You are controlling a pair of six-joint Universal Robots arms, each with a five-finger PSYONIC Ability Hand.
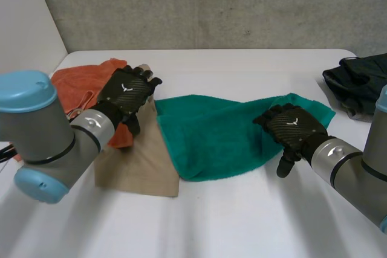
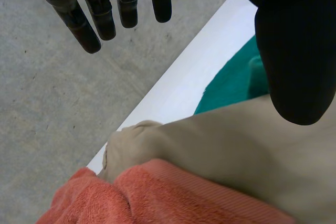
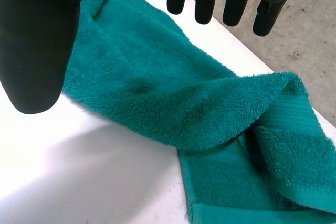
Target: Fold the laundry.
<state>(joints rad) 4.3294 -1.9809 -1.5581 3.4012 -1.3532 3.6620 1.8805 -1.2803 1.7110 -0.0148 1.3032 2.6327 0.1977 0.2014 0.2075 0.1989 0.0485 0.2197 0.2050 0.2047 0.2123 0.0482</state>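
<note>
A white table point(image 1: 242, 222) stretches out before me. A grey concrete wall point(image 1: 211, 4) rises behind its far edge, and a plain white panel point(image 1: 24, 22) stands at my left.

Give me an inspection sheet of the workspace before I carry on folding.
Surface: white table, no stains seen.
Job's things: green towel rumpled mid-table, one end doubled over; tan cloth and orange towel bunched beside it; dark garment at the robot's right edge.
Clutter: nothing seen.
Hands: left hand open over the tan cloth; right hand open over the green towel, fingers straight.
Cables: nothing seen among the laundry.
Surroundings: grey concrete wall behind the table.
</note>
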